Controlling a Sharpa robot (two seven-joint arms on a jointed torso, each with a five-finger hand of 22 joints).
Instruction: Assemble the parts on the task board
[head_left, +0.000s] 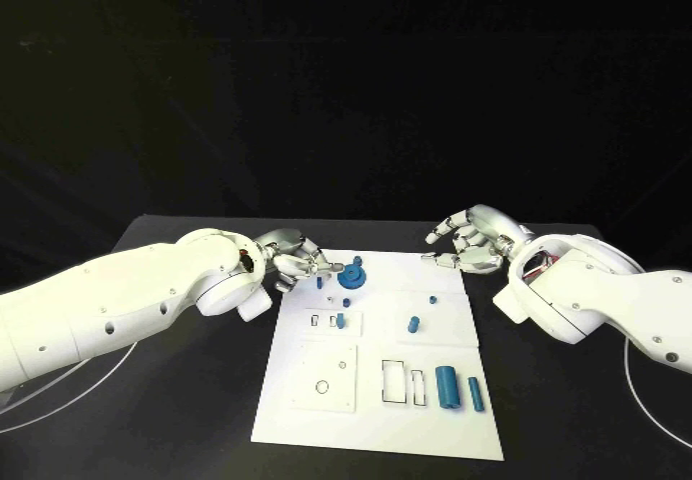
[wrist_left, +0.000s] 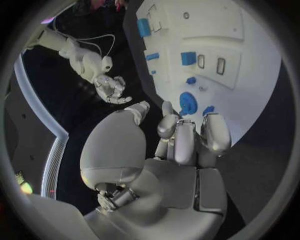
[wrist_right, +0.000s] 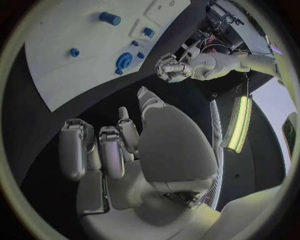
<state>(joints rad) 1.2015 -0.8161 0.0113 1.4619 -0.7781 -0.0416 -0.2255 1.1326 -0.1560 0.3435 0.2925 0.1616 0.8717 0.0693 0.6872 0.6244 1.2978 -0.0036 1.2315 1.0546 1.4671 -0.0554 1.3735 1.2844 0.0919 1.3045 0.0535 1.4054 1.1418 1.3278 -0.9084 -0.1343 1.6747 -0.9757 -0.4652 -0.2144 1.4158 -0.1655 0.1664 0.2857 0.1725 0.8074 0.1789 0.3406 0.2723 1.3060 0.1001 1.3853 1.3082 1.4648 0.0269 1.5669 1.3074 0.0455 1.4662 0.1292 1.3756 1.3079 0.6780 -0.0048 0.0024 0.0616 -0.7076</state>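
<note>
Two blue cylinders (head_left: 459, 387) are seen lying at the near end of the white board (head_left: 378, 425). Farther off, nothing is held by the left hand (head_left: 293, 260) or right hand (head_left: 469, 243), fingers loosely curled; the blue gear (head_left: 352, 276) could be knocked by a careless reach.
</note>
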